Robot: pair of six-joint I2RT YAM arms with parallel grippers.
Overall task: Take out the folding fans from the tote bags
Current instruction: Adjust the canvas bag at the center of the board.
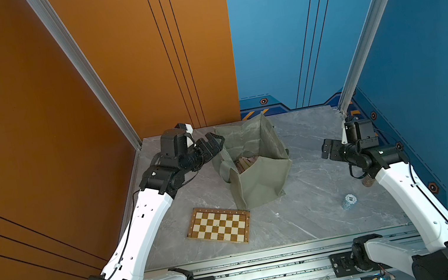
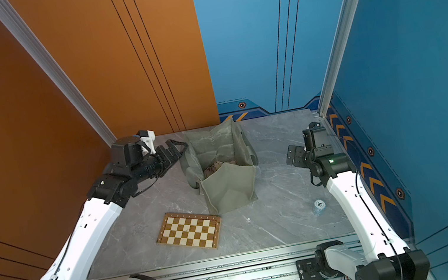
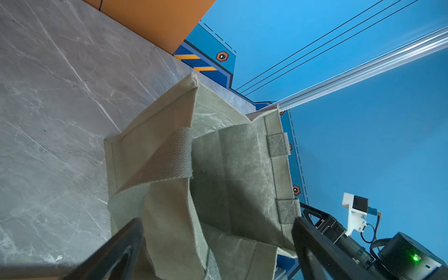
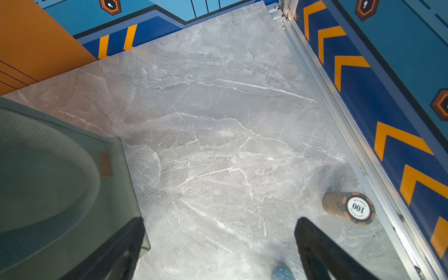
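The olive tote bag (image 1: 257, 178) (image 2: 229, 188) stands open at the back middle of the table. In both top views, the folding fans (image 1: 247, 163) (image 2: 216, 167) show as a pale brown bundle deep inside it. My left gripper (image 1: 215, 143) (image 2: 180, 149) is open at the bag's left rim. In the left wrist view the bag's (image 3: 230, 169) near wall and a strap handle (image 3: 174, 155) sit between its spread jaws (image 3: 217, 221). My right gripper (image 1: 326, 149) (image 2: 292, 155) (image 4: 218, 220) hangs open over bare table right of the bag (image 4: 48, 189).
A brown-and-cream chessboard (image 1: 219, 225) (image 2: 189, 231) lies flat in front of the bag. A blue poker chip stack (image 1: 348, 201) (image 2: 319, 206) and a brown chip stack (image 4: 349, 207) stand near the right wall. Walls close in the left, back and right sides.
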